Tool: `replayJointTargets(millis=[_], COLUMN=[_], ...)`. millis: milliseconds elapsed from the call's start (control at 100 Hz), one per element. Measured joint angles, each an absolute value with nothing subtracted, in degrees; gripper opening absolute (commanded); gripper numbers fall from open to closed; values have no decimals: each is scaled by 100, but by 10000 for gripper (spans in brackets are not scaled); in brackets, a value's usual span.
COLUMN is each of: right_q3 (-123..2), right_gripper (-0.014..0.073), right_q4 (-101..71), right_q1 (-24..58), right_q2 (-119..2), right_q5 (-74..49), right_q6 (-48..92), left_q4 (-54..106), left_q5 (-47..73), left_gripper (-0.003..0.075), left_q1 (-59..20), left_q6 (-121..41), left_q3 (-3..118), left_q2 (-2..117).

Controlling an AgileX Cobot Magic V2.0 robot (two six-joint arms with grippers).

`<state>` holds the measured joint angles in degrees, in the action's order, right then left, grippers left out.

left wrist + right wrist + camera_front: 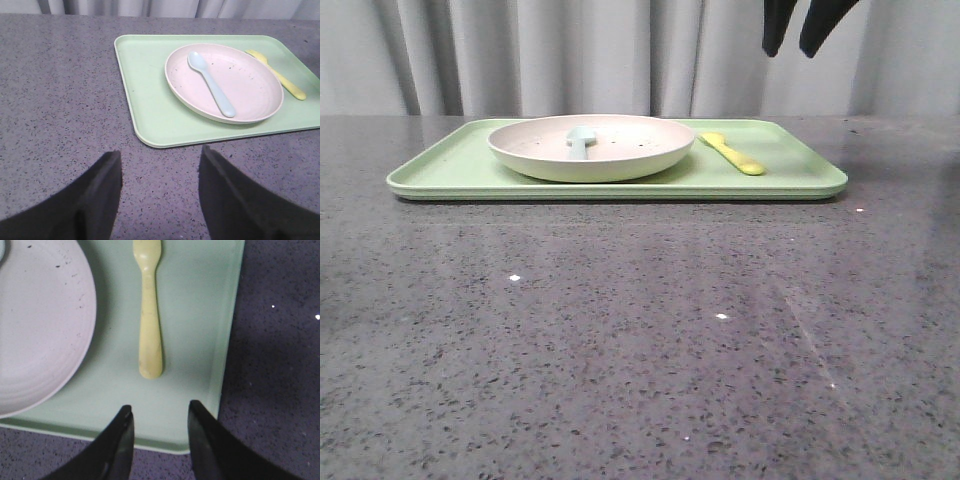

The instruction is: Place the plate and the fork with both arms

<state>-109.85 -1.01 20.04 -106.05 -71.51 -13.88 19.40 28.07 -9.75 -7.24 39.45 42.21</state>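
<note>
My right gripper (159, 421) hangs with jaws apart above the near rim of the light-green tray (200, 300), in line with the yellow fork's (149, 315) handle. The fork lies on the tray just beside the speckled plate (35, 325). I judge leaving the fork on the tray and withdrawing best; my left gripper (159, 197) waits spread off the tray.

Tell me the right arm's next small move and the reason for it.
Probably move the right tool away from the tray. The tool hangs open above the tray, the handle end lying just ahead of its tips, and the fork lies free beside the plate, untouched.
</note>
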Motion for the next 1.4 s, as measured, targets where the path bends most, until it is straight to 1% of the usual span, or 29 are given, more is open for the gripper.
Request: replayJointTargets(millis=[190,550,640,830,1070,1120,1190,1240,1360,1400], right_q3=[-10096,-8133,-7683,-6796,-5734,-5529,-5256,-5081,-4697,-4597], right_gripper=[288,288,288,288,283,265,211,156,-6,-46], right_q4=[-101,-101,-101,-53,-39,-39,-39,-39,-39,-39], right_q1=[2004,2004,2004,2004,2004,2004,2004,2004,2004,2004], right_q2=[-9793,-8242,-7884,-7179,-6221,-6008,-5692,-5471,-4918,-4766], right_q5=[-7080,-6073,-5793,-5310,-4815,-4695,-4519,-4419,-4241,-4165], right_q6=[-1388,-1388,-1388,-1388,-1388,-1388,-1388,-1388,-1388,-1388], left_q4=[1940,1940,1940,1940,1940,1940,1940,1940,1940,1940], left_q5=[2807,2895,2906,2929,2939,2939,2939,2939,2939,2939], left_gripper=[354,351,309,149,22,1,-21,-20,-20,-20], left_q1=[-975,-975,-975,-975,-975,-975,-975,-975,-975,-975], left_q6=[-724,-724,-724,-724,-724,-724,-724,-724,-724,-724], left_q3=[3945,3945,3945,3945,3945,3933,3898,3868,3740,3697], left_q2=[4221,4221,4221,4221,4151,4067,3936,3822,3563,3477])
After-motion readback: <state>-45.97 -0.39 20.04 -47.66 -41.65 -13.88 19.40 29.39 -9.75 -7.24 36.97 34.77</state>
